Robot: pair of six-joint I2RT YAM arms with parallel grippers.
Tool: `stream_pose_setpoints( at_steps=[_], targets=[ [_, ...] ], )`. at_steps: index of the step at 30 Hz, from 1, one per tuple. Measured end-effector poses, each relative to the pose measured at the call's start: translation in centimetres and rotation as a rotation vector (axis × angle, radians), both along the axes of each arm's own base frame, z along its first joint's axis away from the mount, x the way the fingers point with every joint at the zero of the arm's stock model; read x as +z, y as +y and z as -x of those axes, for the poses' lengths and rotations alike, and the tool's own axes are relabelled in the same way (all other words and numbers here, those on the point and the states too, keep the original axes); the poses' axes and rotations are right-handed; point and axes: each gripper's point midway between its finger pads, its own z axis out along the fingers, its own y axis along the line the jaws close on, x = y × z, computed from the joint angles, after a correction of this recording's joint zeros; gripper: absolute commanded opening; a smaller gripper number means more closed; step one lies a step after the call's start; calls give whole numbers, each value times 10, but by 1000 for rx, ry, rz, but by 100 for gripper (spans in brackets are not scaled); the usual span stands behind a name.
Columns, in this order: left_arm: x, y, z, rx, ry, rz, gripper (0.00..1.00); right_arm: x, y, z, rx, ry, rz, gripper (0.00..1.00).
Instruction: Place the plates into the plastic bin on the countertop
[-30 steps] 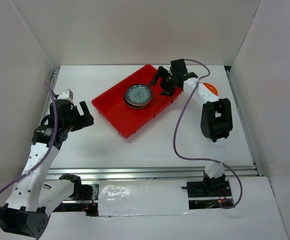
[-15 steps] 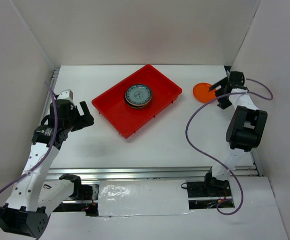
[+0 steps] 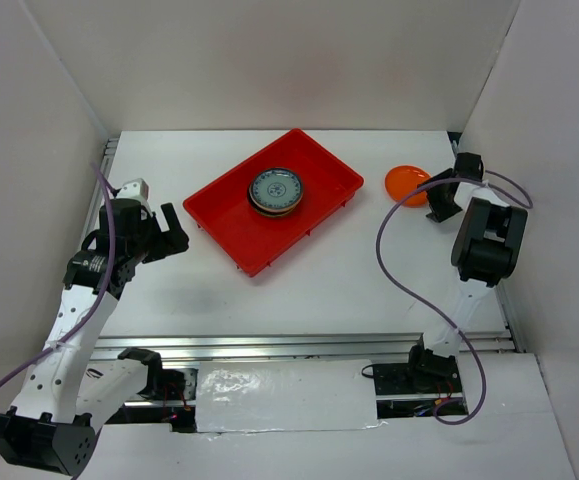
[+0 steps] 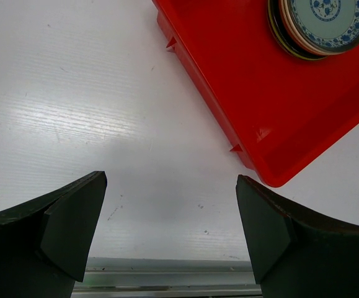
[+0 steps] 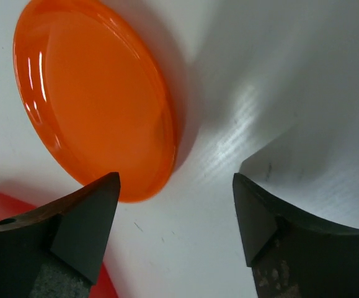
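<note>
The red plastic bin (image 3: 231,212) lies tilted at the middle of the white countertop (image 3: 309,285) and holds a stack of plates with the blue-white patterned plate (image 3: 275,188) on top. The bin (image 4: 241,87) and stack (image 4: 325,18) also show in the left wrist view. An orange plate (image 3: 405,183) lies on the countertop right of the bin. My right gripper (image 3: 439,193) is open and empty just right of it; in the right wrist view (image 5: 176,214) the orange plate (image 5: 92,105) lies just ahead of the fingertips. My left gripper (image 3: 172,230) is open and empty left of the bin.
White walls stand around the countertop on the left, back and right. A metal rail (image 3: 299,345) runs along the near edge. Purple cables (image 3: 389,260) hang from both arms.
My right gripper has swung from over the bin's far right corner to the right side, coming down beside the orange plate. The left arm has not moved.
</note>
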Motion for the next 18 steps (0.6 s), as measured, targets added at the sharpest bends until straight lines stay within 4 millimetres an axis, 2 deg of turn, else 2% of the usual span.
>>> stream_pose_setpoints(
  at_steps=[7,9,10,11,15,18],
  targets=[
    [0,0,0,-2,0,0,99,-12,-6,-30,-10,19,-34,44],
    [0,0,0,-3,0,1,99,-14,-6,-34,-8,29,-43,40],
    [0,0,0,-3,0,1,99,-15,-6,-34,-7,32,-48,10],
    [0,0,0,-3,0,1,99,-16,-6,-34,0,36,-46,0],
    [0,0,0,-3,0,1,99,-6,1,-39,8,-2,-84,0],
    [0,-1,0,-4,1,1,99,-1,4,-32,-1,-15,-84,0]
  ],
)
